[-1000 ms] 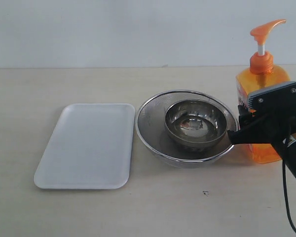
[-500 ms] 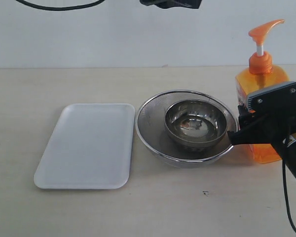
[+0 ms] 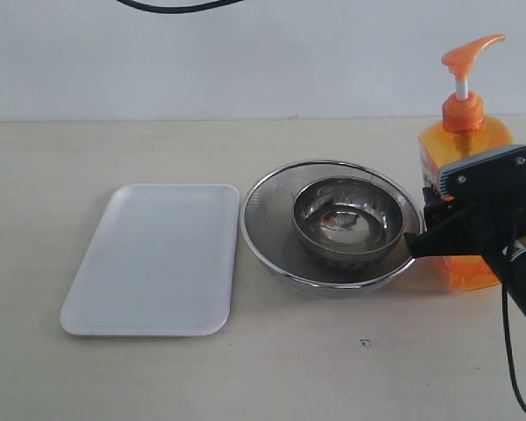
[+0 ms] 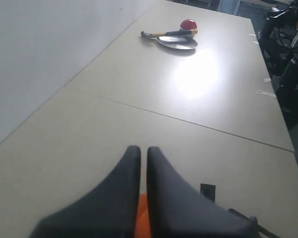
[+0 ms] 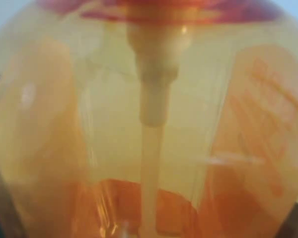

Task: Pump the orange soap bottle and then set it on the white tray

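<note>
Right gripper (image 3: pixel 456 230): clamped round the lower body of the bottle (image 3: pixel 466 175), jaws wide on its flat sides; the right wrist view is filled with orange plastic and the dip tube, so the grip looks deep
Left gripper (image 4: pixel 139 163): clenched with nothing between the jaws; out of the exterior view; in its wrist view a sliver of orange shows below the fingertips, likely the pump head
Bottle: upright near the table's (image 3: pixel 272 368) right edge, just beside the bowls; pump head (image 3: pixel 472 51) up, its spout pointing toward the right edge
Bowls: small bowl (image 3: pixel 347 217) nested in the large bowl (image 3: pixel 272 210), mid-table, between bottle and tray
Tray (image 3: pixel 153 259): flat toward the left edge, bare, well apart from the bottle
Step in hand: pumping, judged not yet done; bring the shut left jaws straight down on the flat top of the head, not the spout tip; the right should hold firm so the bottle does not tip; afterwards lift clear over the bowls to reach the tray
</note>
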Tool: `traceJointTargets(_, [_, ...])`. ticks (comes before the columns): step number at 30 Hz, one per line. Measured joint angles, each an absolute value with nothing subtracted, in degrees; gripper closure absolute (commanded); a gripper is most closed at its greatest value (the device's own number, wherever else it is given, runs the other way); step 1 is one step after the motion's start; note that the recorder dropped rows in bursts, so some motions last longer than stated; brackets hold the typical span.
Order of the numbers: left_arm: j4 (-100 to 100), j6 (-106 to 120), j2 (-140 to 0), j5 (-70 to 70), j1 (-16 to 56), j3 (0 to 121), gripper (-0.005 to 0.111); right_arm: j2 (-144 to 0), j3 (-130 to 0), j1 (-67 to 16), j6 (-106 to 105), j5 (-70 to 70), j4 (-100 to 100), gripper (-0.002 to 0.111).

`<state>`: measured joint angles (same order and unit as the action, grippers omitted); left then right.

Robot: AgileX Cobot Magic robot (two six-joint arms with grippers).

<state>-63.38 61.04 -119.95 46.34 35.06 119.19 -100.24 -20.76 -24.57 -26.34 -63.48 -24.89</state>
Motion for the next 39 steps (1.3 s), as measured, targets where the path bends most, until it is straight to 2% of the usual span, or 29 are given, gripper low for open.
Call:
traceJointTargets(12, [-63.6, 60.3, -122.3, 50.0, 39.5, 121.5, 0.102, -100.2, -20.8, -24.6, -26.3, -63.5, -24.9, 0.108])
traceJointTargets(24, [-63.2, 60.3, -124.1, 44.4, 42.4, 121.8, 0.102, -100.2, -20.8, -24.6, -26.3, -63.5, -24.9, 0.108])
traceJointTargets(39, [-62.3, 60.3, -127.3, 38.4, 42.6, 122.2, 0.102, -100.2, -20.8, -24.6, -26.8, -63.4, -24.1, 0.108])
